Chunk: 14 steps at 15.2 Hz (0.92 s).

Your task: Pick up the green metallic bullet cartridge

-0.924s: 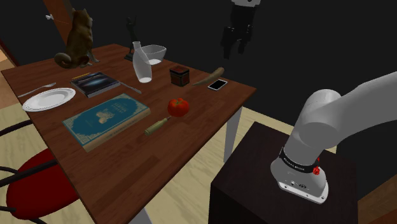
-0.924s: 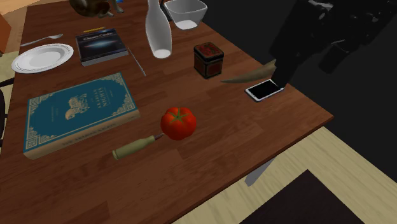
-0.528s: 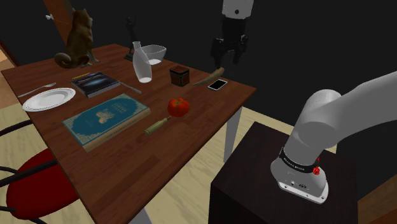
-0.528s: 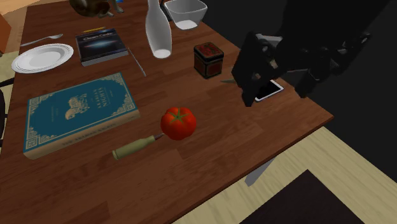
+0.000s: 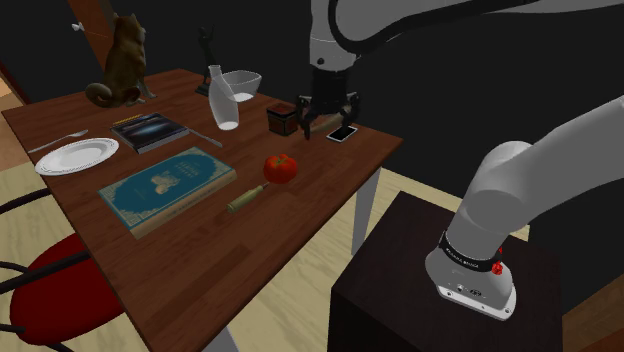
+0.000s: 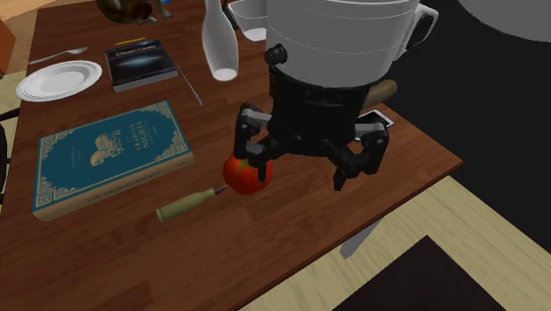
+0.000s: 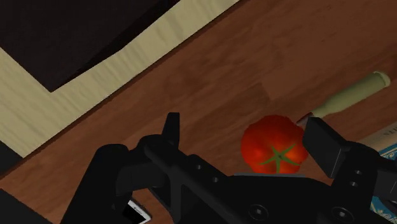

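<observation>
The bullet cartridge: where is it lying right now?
In the shoulder view, the olive cartridge lies flat on the table, close beside the blue book, its thin tip toward the red tomato.

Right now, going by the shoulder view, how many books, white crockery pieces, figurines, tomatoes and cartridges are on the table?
Books: 2 (teal book, dark book)
White crockery: 3 (plate, bowl, bottle)
Figurines: 2 (cat figurine, dark figurine)
Tomato: 1
Cartridge: 1
Total: 9
</observation>
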Motion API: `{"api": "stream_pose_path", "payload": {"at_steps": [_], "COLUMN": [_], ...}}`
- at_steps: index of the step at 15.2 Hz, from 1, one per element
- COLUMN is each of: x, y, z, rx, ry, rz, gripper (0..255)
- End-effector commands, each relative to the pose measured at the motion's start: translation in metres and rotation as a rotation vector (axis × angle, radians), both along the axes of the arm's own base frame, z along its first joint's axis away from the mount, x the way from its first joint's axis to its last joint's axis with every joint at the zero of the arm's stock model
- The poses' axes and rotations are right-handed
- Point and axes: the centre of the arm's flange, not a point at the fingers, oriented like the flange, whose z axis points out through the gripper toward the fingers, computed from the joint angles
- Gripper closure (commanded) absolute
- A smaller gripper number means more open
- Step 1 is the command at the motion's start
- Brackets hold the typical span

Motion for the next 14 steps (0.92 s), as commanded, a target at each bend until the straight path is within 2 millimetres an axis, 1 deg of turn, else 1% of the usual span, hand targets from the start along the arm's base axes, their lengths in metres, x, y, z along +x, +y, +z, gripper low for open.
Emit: {"api": "stream_pose_path", "payload": {"at_steps": [1,5,8,14], "x": [0.014,0.045,0.070,0.128], "y": [0.019,0.052,0.073,0.104], "z": [-0.014,-0.044,-0.067,-0.114], "rx": [0.006,0.014,0.020,0.031], "ry": [0.010,0.029,0.044,0.074], "rz": [-0.096,-0.272,-0.405,-0.670], "gripper": [0,0,0,0]}}
